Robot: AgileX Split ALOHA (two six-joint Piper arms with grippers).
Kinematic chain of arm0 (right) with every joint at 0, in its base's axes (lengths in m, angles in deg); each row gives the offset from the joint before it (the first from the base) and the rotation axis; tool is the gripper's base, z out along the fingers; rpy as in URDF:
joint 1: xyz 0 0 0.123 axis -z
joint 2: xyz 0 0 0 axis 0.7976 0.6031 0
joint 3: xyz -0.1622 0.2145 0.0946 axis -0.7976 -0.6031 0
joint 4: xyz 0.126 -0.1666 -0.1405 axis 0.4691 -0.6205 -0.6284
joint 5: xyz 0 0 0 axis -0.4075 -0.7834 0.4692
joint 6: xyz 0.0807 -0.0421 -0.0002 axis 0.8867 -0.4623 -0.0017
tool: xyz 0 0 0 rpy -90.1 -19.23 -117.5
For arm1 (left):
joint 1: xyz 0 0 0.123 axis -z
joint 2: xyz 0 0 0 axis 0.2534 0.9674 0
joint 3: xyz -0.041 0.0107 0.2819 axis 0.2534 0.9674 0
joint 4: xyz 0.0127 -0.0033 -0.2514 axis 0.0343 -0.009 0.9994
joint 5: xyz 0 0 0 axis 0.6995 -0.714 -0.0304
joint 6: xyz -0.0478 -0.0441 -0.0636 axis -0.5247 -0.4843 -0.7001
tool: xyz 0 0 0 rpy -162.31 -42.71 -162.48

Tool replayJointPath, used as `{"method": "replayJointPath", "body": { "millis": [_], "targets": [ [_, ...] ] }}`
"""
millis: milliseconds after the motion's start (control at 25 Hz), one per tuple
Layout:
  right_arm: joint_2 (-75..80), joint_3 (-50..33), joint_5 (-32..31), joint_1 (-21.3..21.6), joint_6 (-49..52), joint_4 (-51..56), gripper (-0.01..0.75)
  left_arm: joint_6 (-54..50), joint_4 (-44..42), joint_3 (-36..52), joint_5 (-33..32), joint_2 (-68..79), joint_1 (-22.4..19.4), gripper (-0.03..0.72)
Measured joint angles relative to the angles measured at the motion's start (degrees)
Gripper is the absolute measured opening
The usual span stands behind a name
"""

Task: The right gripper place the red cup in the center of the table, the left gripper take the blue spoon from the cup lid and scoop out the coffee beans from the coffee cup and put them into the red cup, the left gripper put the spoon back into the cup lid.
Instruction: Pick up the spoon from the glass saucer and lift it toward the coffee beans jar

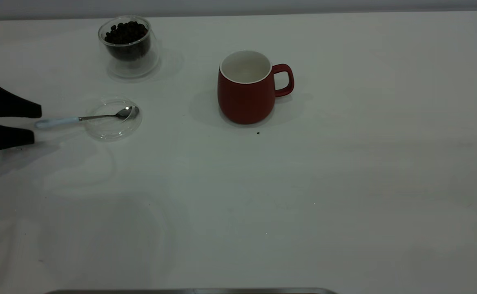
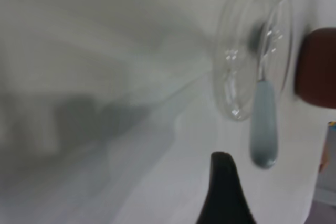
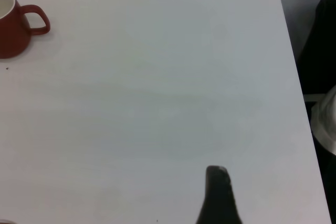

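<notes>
Spoon [image 1: 84, 118] sits in the lid [image 1: 113, 118]; we watch the left gripper [image 1: 33, 123], fingers spread, possibly nudging its handle away.

Left tool [image 1: 34, 123]: at the left edge of the table [image 1: 344, 171], low over its surface, both tapered black fingers pointing toward the table's middle and spread apart with a clear gap between them, nothing held. One fingertip [image 2: 223, 163] shows in the left wrist view. Right tool: outside the exterior view; its wrist view shows a single dark fingertip [image 3: 217, 177] above the table near the right edge.
</notes>
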Motion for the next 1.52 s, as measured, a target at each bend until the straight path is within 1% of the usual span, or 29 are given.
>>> {"method": "replayJointPath", "body": {
  "millis": [160,400,760,960,1080,1160,1280,1400,1520],
  "targets": [
    [0.0,0.0,0.0,0.0,0.0,0.05,0.59,2.23,2.87,0.0,-1.5,0.66,0.0,0.586],
    [0.0,0.0,0.0,0.0,0.0,0.05,0.59,2.89,4.2,0.0,-1.93,0.68,0.13,0.586],
    [0.0,0.0,0.0,0.0,-0.06,0.05,0.59,3.21,4.77,0.0,-0.42,1.76,3.78,0.586],
    [0.0,0.0,0.0,0.0,-0.06,0.05,0.59,4.33,8.26,-0.11,-0.38,3.1,3.84,0.586],
    [0.0,0.0,0.0,0.0,-0.06,0.05,0.59,4.88,9.81,-0.11,-2.08,4.22,3.84,0.581],
    [0.0,0.0,0.0,0.0,-0.06,0.05,0.59,4.95,10.05,-0.15,-3.74,4.97,3.84,0.564],
    [0.0,0.0,0.0,0.0,-0.06,0.05,0.59,5.11,10.09,-0.27,-4.71,5.57,3.84,0.515],
    [0.0,0.0,0.0,0.0,-0.06,0.05,0.59,5.11,10.23,-0.32,-4.89,5.57,3.84,0.453],
    [0.0,0.0,0.0,0.0,-0.06,0.05,0.59,5.24,10.3,-0.38,-4.91,5.74,3.84,0.375]
  ]
}}
